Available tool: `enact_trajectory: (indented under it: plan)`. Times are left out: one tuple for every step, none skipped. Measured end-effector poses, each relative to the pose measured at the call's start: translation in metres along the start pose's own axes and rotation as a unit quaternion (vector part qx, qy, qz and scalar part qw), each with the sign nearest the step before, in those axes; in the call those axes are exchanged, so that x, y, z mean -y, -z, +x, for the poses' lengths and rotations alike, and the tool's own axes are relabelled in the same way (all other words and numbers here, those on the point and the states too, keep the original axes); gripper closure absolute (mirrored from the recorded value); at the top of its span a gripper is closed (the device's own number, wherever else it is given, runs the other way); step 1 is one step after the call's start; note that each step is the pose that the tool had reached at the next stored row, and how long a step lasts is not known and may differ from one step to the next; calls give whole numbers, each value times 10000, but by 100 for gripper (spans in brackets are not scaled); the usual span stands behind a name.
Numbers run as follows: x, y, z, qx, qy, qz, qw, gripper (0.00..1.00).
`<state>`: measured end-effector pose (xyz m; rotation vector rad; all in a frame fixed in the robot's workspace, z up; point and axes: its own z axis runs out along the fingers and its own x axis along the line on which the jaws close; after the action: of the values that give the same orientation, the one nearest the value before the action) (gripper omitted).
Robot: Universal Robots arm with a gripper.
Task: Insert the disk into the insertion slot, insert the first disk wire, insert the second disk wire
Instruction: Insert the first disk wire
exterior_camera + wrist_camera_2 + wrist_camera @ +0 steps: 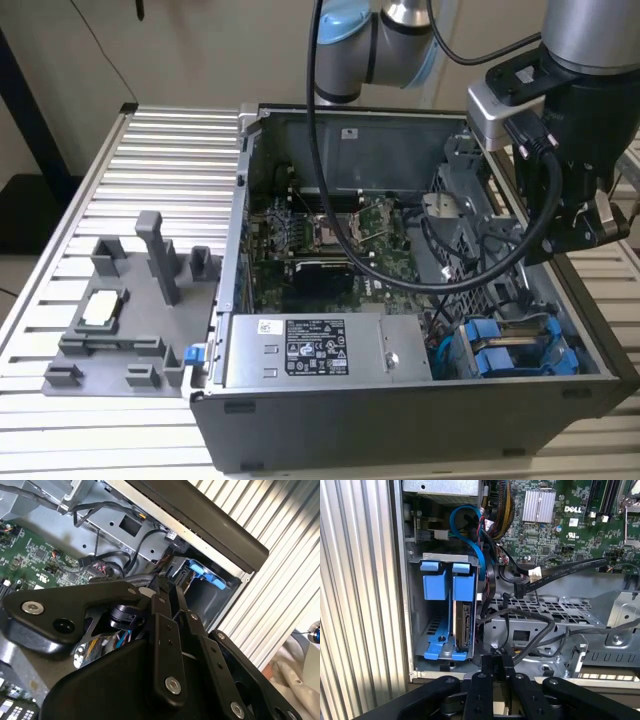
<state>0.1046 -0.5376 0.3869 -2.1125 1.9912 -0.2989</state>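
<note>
The disk [465, 624] stands on edge in its bright blue carrier [462, 587], seated in the grey insertion slot [415, 615] at the case's front corner. Its connector edge faces out with nothing plugged into it. A second blue carrier [434, 585] sits beside it. In the exterior view both carriers [510, 352] show at the case's lower right. My gripper [499, 656] hovers above the case's right side [585, 240], short of the disk. Its fingers [161, 605] are pressed together on the end of a black wire [540, 630] that loops back past the disk. A loose black flat cable with its plug [520, 587] lies over the perforated cage.
The open computer case [400, 420] lies on a ribbed aluminium table [150, 160]. Inside are a green motherboard [330, 240], a silver labelled box [320, 350] and a perforated metal cage [545, 607]. A grey fixture [120, 320] stands on the exterior view's left. A thick black arm cable [400, 280] hangs over the board.
</note>
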Motion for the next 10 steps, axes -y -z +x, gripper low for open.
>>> enact_trajectory:
  plan:
    - [0, 0, 0, 0, 0, 0, 10000, 81]
    - [0, 0, 0, 0, 0, 0, 10000, 81]
    - [0, 0, 0, 0, 0, 0, 10000, 81]
    - [0, 0, 0, 0, 0, 0, 10000, 81]
    - [0, 0, 0, 0, 0, 0, 10000, 81]
    - [0, 0, 0, 0, 0, 0, 10000, 81]
    - [1, 0, 0, 1, 0, 0, 10000, 81]
    - [8, -3, 1, 1, 1, -6, 10000, 81]
    - [24, -9, 2, -1, 1, -30, 10000, 81]
    - [51, -17, 4, -5, 1, -75, 10000, 81]
